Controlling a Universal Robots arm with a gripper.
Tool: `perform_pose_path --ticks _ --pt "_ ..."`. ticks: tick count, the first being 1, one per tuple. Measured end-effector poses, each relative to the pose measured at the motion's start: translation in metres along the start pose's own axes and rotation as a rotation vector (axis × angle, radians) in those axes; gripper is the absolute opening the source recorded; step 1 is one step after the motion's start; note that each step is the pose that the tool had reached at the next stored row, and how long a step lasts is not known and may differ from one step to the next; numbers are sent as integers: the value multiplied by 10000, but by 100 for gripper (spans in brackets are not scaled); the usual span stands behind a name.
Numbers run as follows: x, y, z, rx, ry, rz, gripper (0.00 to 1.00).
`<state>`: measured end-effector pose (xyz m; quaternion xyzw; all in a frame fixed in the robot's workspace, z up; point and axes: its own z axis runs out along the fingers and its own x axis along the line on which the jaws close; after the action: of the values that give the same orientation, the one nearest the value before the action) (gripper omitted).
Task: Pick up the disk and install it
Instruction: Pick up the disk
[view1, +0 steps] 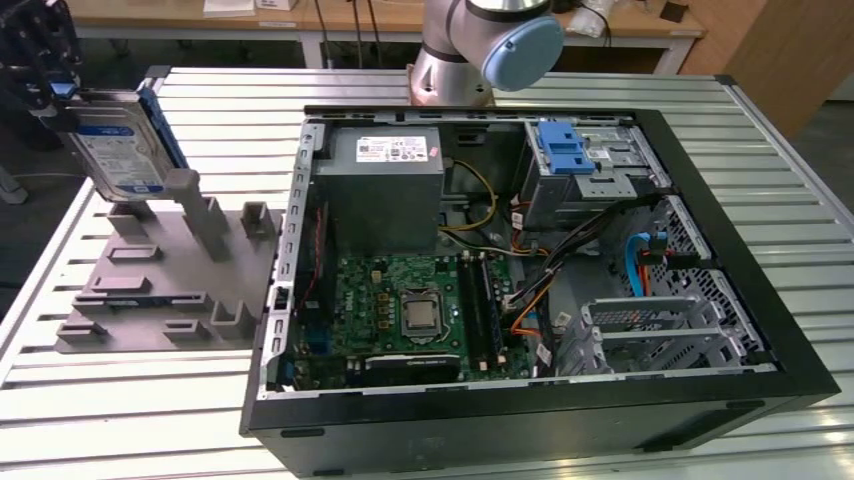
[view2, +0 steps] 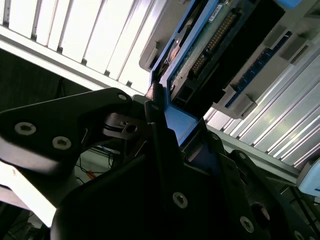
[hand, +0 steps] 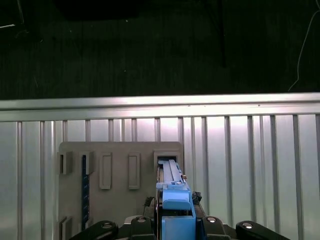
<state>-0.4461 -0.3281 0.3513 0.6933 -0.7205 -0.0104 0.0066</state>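
The claw (view2: 180, 127) is clamped on the blue bracket of one disk (view1: 118, 150), held upright over one grey rack (view1: 174, 290) at the exterior view's left. One open computer case (view1: 534, 430) lies alongside on the tabletop (view1: 134, 420).

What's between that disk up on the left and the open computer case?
In the exterior view, bare slatted table separates the disk from the computer case, with the grey stand's upright posts lower in that gap.

Count, 1 open computer case (view1: 534, 425). Beside the case: 1 disk (view1: 118, 145), 1 grey rack (view1: 167, 270). Behind it: 1 arm (view1: 474, 50). Inside it: 1 grey box (view1: 387, 195), 1 green board (view1: 400, 310), 1 blue latch (view1: 567, 152).
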Motion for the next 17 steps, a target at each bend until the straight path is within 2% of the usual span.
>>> perform_pose_path --ticks 17 --pt "-1 4 -168 0 -5 0 36"
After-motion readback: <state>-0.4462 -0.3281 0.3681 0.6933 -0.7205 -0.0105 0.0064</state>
